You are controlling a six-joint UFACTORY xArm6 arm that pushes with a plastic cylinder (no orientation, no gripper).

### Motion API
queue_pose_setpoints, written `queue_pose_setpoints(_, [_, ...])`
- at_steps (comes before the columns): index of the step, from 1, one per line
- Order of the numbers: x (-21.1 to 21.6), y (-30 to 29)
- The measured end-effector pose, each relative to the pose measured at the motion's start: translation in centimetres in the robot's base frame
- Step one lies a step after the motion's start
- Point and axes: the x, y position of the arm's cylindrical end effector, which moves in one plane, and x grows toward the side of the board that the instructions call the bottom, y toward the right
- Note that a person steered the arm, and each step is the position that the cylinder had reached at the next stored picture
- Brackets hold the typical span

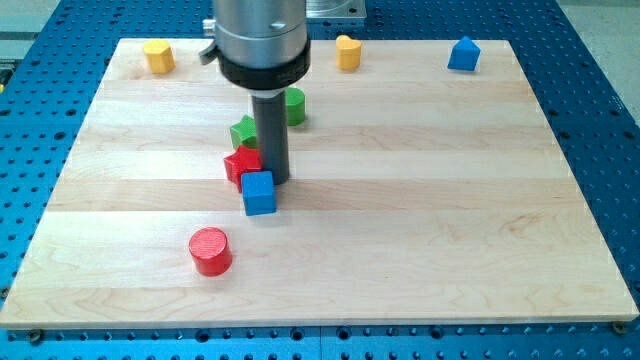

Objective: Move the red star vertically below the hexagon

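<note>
The red star (pixel 240 164) lies near the board's middle, left of my rod. My tip (pixel 274 180) touches the table just right of the red star and just above a blue cube (pixel 258 192). A green star (pixel 243 131) sits right above the red star. A green round block (pixel 294 106) is partly hidden behind the rod. A yellow hexagon (pixel 158 56) sits at the view's top left. My tip appears to touch or nearly touch the red star and the blue cube.
A red cylinder (pixel 210 250) lies at the lower left. A yellow block (pixel 347 52) sits at the top middle and a blue house-shaped block (pixel 462 54) at the top right. The wooden board (pixel 450 220) lies on a blue perforated table.
</note>
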Motion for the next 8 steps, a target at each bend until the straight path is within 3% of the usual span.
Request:
queue_pose_setpoints(3, [-0.9,-9.9])
queue_pose_setpoints(4, [3.2,-10.5])
queue_pose_setpoints(5, [2.7,-12.8])
queue_pose_setpoints(6, [-1.8,-15.2])
queue_pose_setpoints(7, [-1.4,-16.2])
queue_pose_setpoints(8, [-1.6,-12.7])
